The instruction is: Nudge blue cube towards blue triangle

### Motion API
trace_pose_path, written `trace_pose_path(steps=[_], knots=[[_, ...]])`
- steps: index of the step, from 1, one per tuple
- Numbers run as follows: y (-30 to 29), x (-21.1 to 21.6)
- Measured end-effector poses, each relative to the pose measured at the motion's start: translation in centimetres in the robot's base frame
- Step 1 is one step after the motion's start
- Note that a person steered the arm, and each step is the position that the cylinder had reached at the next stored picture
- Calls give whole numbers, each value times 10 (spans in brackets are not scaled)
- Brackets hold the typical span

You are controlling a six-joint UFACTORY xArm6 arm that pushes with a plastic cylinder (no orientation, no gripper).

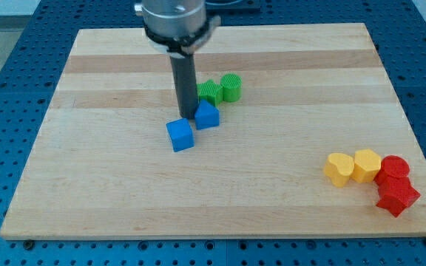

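Note:
The blue cube (180, 135) lies on the wooden board (87, 148) left of centre. The blue triangle (207, 115) lies just up and to the right of it, nearly touching its corner. My tip (186, 118) is at the end of the dark rod, in the small gap above the cube and against the left side of the triangle.
Two green blocks (211, 91) (231, 87) sit just above the blue triangle. At the view's lower right are two yellow blocks (339, 168) (367, 164) and two red blocks (395, 168) (397, 196) in a cluster near the board's edge.

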State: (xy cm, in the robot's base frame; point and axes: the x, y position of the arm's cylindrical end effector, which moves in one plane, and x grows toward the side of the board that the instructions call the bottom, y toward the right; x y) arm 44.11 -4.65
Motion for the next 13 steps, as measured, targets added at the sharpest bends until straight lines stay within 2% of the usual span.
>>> trace_pose_path(steps=[2,3,4,6,7,8,11,12,13], knots=[[33,96],[38,128],[22,128],[-71,113],[-91,43],[-65,-23],[-53,49],[-32,58],[-39,64]])
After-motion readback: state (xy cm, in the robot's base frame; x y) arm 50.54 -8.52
